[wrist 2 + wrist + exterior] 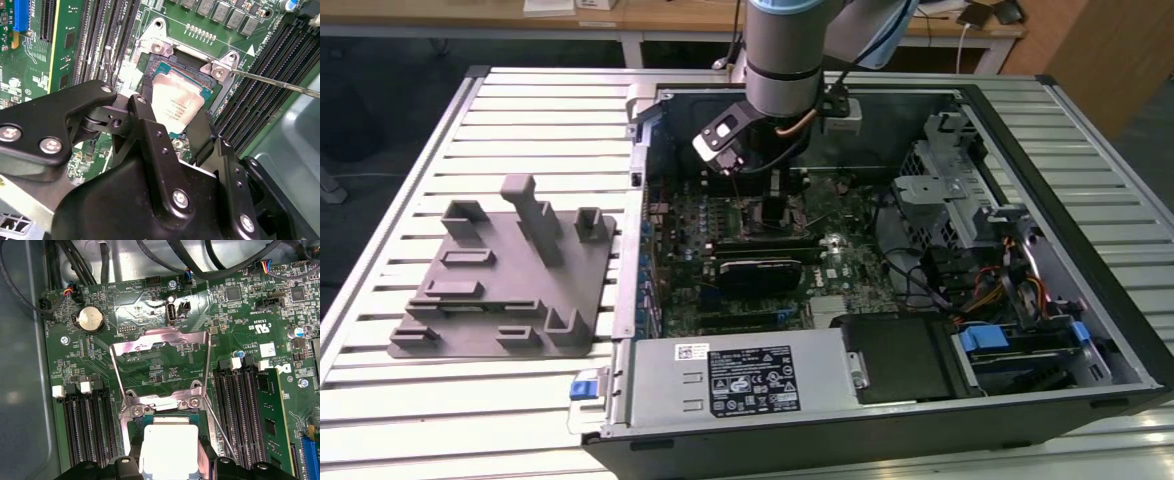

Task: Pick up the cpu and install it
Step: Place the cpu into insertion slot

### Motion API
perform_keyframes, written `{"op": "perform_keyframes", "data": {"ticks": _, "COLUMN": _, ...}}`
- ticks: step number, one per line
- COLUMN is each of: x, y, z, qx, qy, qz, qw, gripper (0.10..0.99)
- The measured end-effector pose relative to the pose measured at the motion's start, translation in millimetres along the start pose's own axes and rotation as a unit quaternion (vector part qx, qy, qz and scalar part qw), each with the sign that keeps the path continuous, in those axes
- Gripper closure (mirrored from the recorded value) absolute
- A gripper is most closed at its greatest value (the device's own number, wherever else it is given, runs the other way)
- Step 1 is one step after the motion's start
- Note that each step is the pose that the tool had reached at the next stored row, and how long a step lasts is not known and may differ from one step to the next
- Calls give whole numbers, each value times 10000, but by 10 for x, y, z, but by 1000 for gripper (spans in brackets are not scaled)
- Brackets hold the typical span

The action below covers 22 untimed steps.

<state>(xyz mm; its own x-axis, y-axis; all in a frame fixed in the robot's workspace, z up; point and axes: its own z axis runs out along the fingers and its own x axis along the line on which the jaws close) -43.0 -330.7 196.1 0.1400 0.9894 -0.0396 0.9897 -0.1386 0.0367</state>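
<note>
cpu (177, 102) lies low over socket (187, 61) on motherboard (240, 325), silver lid up. Near edge is hidden behind gripper body in both wrist views, so you cannot tell if it is fully seated. gripper (175, 117): fingers (145, 107) narrowed onto two opposite cpu edges, holding it. Load frame (160, 357) swung open beside socket. Lid print too faint for you to read. Exterior view: arm reaches into open computer case (1107, 330), upper centre; white label (750, 378) on power supply (654, 395), lower centre; grey fixture plate (480, 300) at the exterior view's left.
</note>
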Motion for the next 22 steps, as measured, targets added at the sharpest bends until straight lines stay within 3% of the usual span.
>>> {"op": "perform_keyframes", "data": {"ticks": 9, "x": -1, "y": 2, "z": -42, "qx": -2, "qy": 3, "qz": -22, "qw": 10000, "gripper": 569}}
{"op": "perform_keyframes", "data": {"ticks": 12, "x": -1, "y": 2, "z": -42, "qx": -10, "qy": 9, "qz": -236, "qw": 9997, "gripper": 569}}
{"op": "perform_keyframes", "data": {"ticks": 19, "x": -2, "y": -1, "z": -36, "qx": -34, "qy": 31, "qz": -858, "qw": 9963, "gripper": 569}}
{"op": "perform_keyframes", "data": {"ticks": 22, "x": -6, "y": -30, "z": -35, "qx": -39, "qy": 34, "qz": -982, "qw": 9952, "gripper": 569}}
